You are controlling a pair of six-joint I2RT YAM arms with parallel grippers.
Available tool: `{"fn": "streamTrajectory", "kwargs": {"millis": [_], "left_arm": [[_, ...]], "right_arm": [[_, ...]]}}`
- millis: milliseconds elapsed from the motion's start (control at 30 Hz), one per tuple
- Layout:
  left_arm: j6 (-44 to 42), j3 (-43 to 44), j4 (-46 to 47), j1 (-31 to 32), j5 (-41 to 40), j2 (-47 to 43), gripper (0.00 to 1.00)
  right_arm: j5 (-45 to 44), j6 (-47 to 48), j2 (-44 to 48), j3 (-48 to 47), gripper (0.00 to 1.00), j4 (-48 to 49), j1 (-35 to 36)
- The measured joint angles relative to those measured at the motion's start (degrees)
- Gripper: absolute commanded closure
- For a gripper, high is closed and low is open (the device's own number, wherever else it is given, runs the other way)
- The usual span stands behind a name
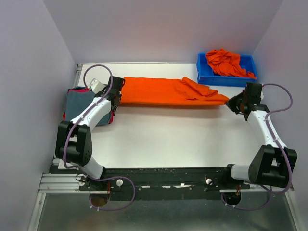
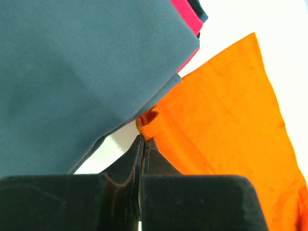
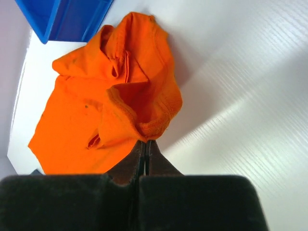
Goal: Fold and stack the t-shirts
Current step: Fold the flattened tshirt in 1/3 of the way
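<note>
Orange shirt (image 1: pixel 163 91) lies pulled out in a long band between my two grippers, its near edge held up off the table (image 1: pixel 168 139). My left gripper (image 2: pixel 143 140) is clamped on one end of it: the fingers are pressed together, with a small roll of the hem pinched at their tips. From that pinch the cloth spreads away ahead and to the right of my left fingers, smooth and flat.

Just beyond those same fingertips, ahead and to the left, is the grey shirt (image 2: pixel 72 72), its edge close against the pinched hem. A red shirt (image 2: pixel 185 12) peeks out from under the grey one at its far side.

My right gripper (image 3: pixel 146 144) is clenched on the other end of the orange shirt. Here too the fingers meet, biting a thick ribbed fold. Past them the cloth is bunched and creased, not flat. Ahead and to the left of my right fingers stands the bin (image 1: pixel 207 77), apart from the shirt I hold, with a heap (image 1: pixel 224 62) of more orange shirts crumpled inside it.
</note>
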State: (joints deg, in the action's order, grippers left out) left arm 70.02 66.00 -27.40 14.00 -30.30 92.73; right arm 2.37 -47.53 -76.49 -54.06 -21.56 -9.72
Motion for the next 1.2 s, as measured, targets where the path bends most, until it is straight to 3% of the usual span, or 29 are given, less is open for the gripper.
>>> {"fn": "streamTrajectory", "kwargs": {"millis": [567, 800, 900, 1067, 1200], "left_arm": [[-2.51, -3.85, -1.97, 1.11, 0.0, -17.51, 1.0], [-1.36, -19.43, 0.24, 2.36, 2.08, -20.94, 1.0], [-0.96, -21.73, -0.48, 3.78, 2.58, -19.93, 1.0], [-1.33, -14.86, -3.74, 3.96, 1.95, -17.18, 1.0], [-2.84, -0.81, -7.5, 3.28, 0.48, -14.91, 1.0]], "right_arm": [[0.28, 1.86, 11.69, -0.13, 0.99, -8.83, -1.29], [0.72, -1.14, 15.47, 16.7, 0.99, -8.68, -1.66], [0.74, -2.25, 15.43, 20.37, 0.99, -9.35, -1.66], [2.93, -2.56, 13.53, 16.2, 0.99, -8.09, -1.66], [7.8, -0.79, 7.91, 0.76, 0.99, -7.91, -1.64]]}}
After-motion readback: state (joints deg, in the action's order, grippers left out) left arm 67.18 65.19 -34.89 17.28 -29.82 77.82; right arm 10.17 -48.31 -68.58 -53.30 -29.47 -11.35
